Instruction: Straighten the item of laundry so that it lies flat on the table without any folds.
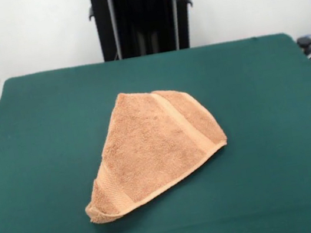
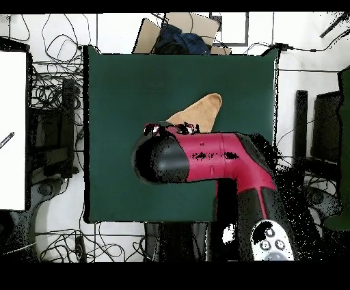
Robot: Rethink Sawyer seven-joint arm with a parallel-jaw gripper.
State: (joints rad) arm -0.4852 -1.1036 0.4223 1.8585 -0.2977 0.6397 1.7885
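Observation:
The orange-tan towel (image 1: 154, 146) lies near the middle of the dark green table (image 1: 34, 143). It is folded over into a rough triangle, with one woven band running diagonally across the top layer and a bunched corner at the near left. In the overhead view only one end of the towel (image 2: 199, 109) shows on the table (image 2: 116, 82). The rest is hidden under the red and black arm (image 2: 205, 157), which reaches over the table's middle. The gripper's fingertips show at the top edge of the front view.
The black pedestal (image 1: 141, 14) stands behind the table's far edge. Cables and equipment (image 2: 51, 137) lie on the floor around the table. A cardboard box and dark cloth (image 2: 179, 34) sit beyond one table edge in the overhead view.

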